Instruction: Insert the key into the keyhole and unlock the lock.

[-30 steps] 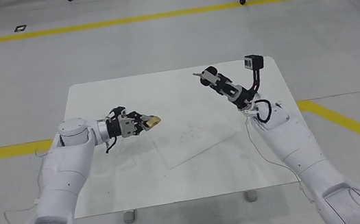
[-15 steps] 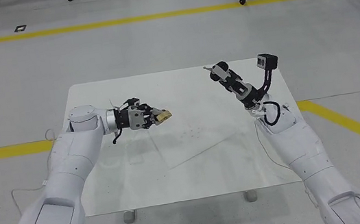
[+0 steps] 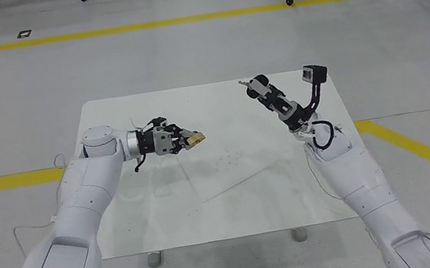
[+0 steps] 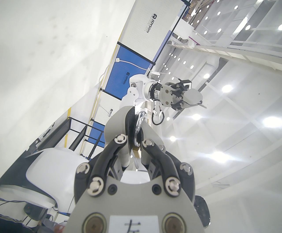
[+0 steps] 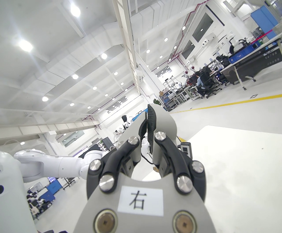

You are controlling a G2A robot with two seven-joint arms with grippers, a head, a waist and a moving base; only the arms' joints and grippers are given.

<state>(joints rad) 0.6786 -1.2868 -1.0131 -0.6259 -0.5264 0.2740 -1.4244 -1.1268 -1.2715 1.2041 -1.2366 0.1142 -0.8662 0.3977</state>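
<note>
The padlock (image 3: pixel 194 139) hangs in the air above the table (image 3: pixel 233 206), a small brass body clamped flat between the pads of the left gripper (image 3: pixel 185 139), its bare end turned toward the other arm. The left wrist view shows the steel shackle (image 4: pixel 141 119) standing up between the closed fingers. It looks dense and rigid with smooth faces, so a squeeze across the broad sides seems the safest hold, leaving the keyhole end free. Well apart to the right, the right gripper (image 3: pixel 251 87) is pinched tight on the key (image 4: pixel 202 105), a thin sliver of metal poking out past the fingertips. That key is probably light, stiff and slippery, best held by its head so the blade stays clear. Against half a second ago, the right gripper has edged back a little toward the lock, while the left arm has not budged; a full second ago the lock sat lower and further left
</note>
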